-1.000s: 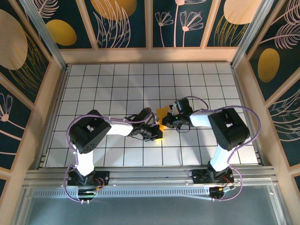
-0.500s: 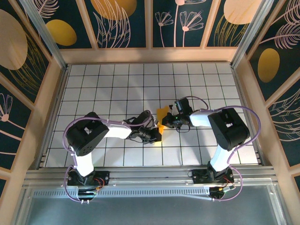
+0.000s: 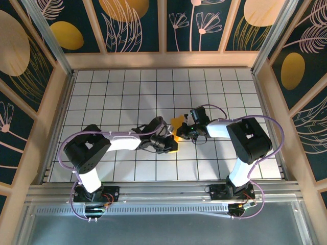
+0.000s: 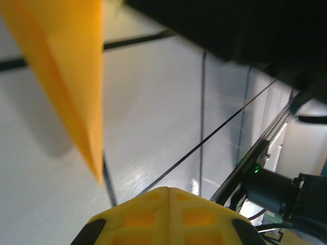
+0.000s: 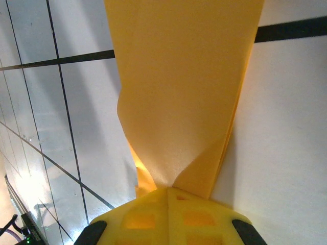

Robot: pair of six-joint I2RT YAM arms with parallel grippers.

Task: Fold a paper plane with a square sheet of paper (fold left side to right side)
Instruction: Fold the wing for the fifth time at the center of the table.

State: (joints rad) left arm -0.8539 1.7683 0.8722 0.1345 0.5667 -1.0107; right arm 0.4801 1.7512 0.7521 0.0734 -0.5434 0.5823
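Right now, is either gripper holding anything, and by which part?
Right gripper pinches the folded orange-yellow paper sheet at its narrow bunched end. Left gripper holds nothing; the paper's tip stops short of it.

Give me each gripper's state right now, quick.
Left gripper: closed, nothing between its pads.
Right gripper: closed on the folded paper.

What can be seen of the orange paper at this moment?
The orange paper is thin, matte and folded into overlapping layers. The right pincer is shut on its narrow end, where the layers buckle, and from there the paper widens out over the white gridded table. In the left wrist view it tapers to a sharp point that appears raised, with a shadow beside it.
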